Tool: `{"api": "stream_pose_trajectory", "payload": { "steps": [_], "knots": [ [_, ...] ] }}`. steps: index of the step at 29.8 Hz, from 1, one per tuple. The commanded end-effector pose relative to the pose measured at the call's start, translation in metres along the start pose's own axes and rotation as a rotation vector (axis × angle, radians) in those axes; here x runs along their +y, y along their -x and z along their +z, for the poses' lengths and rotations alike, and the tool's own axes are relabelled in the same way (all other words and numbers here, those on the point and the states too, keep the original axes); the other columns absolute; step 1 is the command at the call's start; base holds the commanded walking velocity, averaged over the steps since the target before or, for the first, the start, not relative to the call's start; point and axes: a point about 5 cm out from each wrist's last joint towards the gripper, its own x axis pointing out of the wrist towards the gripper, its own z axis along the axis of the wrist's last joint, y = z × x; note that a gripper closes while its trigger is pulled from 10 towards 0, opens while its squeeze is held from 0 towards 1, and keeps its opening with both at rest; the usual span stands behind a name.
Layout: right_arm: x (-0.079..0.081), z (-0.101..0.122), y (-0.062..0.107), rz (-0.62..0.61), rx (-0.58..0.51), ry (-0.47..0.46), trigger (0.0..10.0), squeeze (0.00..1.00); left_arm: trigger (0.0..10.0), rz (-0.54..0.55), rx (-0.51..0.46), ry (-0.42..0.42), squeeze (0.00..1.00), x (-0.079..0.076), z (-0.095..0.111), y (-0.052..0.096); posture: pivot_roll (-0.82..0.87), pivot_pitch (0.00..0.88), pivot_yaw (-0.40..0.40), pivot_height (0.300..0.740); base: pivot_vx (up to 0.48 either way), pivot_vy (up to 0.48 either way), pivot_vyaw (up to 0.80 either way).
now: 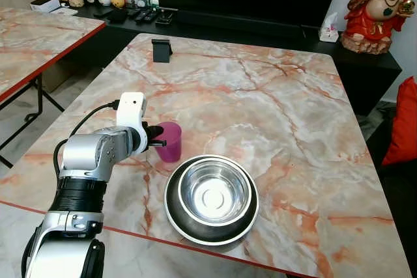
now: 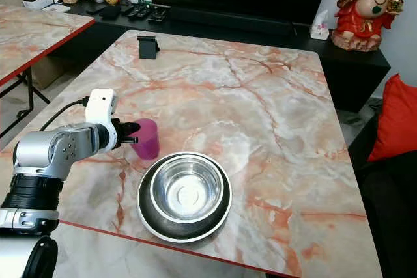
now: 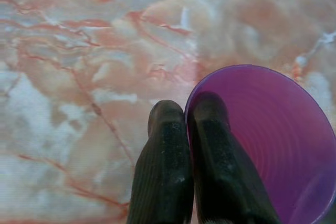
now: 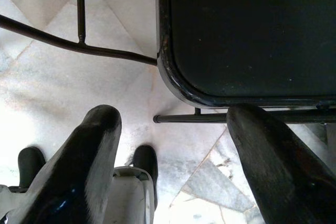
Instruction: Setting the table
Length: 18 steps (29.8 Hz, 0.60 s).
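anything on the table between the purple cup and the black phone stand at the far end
Nothing: the head views show bare marble between the purple cup, pinched at its rim by the left gripper, and the black stand.

a marble-patterned table [image 1: 273, 96] with a red edge carries a purple cup [image 1: 171, 141] near its front, a steel bowl [image 1: 214, 193] nested in a dark dish [image 1: 176, 216] just beside it, and a small black stand [image 1: 161, 50] at the far side.
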Motion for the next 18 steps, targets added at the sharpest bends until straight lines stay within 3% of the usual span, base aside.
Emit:
{"api": "stream_pose_trajectory", "payload": {
  "steps": [1, 3, 4, 5, 6, 18],
  "knots": [
    [-0.0016, 0.0024, -0.0003, -0.005, -0.006, -0.004, 10.0, 0.00, 10.0, 0.004, 0.008, -0.022, 0.00, -0.0001, -0.0007, 0.0010, 0.12, 0.000, -0.040, 0.740, 0.000, 0.000, 0.00],
    [-0.0016, 0.0024, -0.0003, -0.005, -0.006, -0.004, 10.0, 0.00, 10.0, 0.002, 0.009, -0.023, 0.00, -0.0005, -0.0010, 0.0009, 0.12, 0.000, -0.040, 0.740, 0.000, 0.000, 0.00],
    [-0.0016, 0.0024, -0.0003, -0.005, -0.005, -0.004, 10.0, 0.00, 10.0, 0.001, 0.009, -0.023, 0.52, -0.0007, -0.0011, 0.0008, 0.12, 0.000, -0.040, 0.740, 0.000, 0.000, 0.00],
    [-0.0016, 0.0023, -0.0003, -0.006, -0.005, -0.004, 10.0, 0.00, 10.0, 0.000, 0.010, -0.023, 0.87, -0.0009, -0.0013, 0.0008, 0.12, 0.000, -0.040, 0.740, 0.000, 0.000, 0.00],
    [-0.0016, 0.0023, -0.0003, -0.006, -0.005, -0.005, 10.0, 0.00, 10.0, 0.000, 0.010, -0.023, 1.00, -0.0010, -0.0013, 0.0008, 0.12, 0.000, -0.040, 0.740, 0.000, 0.000, 0.00],
    [-0.0020, 0.0021, -0.0002, -0.006, -0.003, -0.003, 10.0, 0.00, 10.0, -0.017, -0.023, 0.001, 1.00, -0.0012, 0.0036, 0.0022, 0.12, 0.000, -0.043, 0.740, 0.000, 0.000, 0.00]
  ]
}}
